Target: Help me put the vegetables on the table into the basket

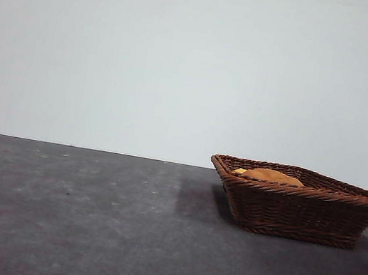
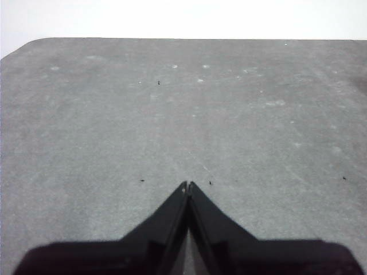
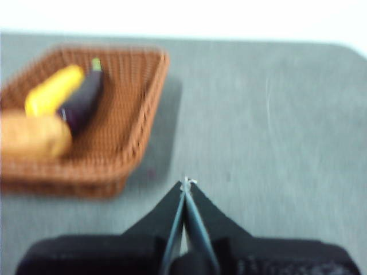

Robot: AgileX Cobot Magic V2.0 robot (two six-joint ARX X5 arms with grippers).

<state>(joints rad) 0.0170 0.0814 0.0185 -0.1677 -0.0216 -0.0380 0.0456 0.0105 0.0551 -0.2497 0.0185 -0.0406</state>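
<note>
3 vegetables (image 3: 69, 109) in basket (image 3: 137, 114)

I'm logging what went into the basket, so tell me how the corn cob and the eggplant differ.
The corn cob is bright yellow; the eggplant is dark purple with a green stem end. In the right wrist view the corn cob lies nearer the basket's outer wall, the eggplant toward its middle. Both lie flat, side by side, inside the basket next to the potato. The view is blurred, so finer detail cannot be told.
</note>
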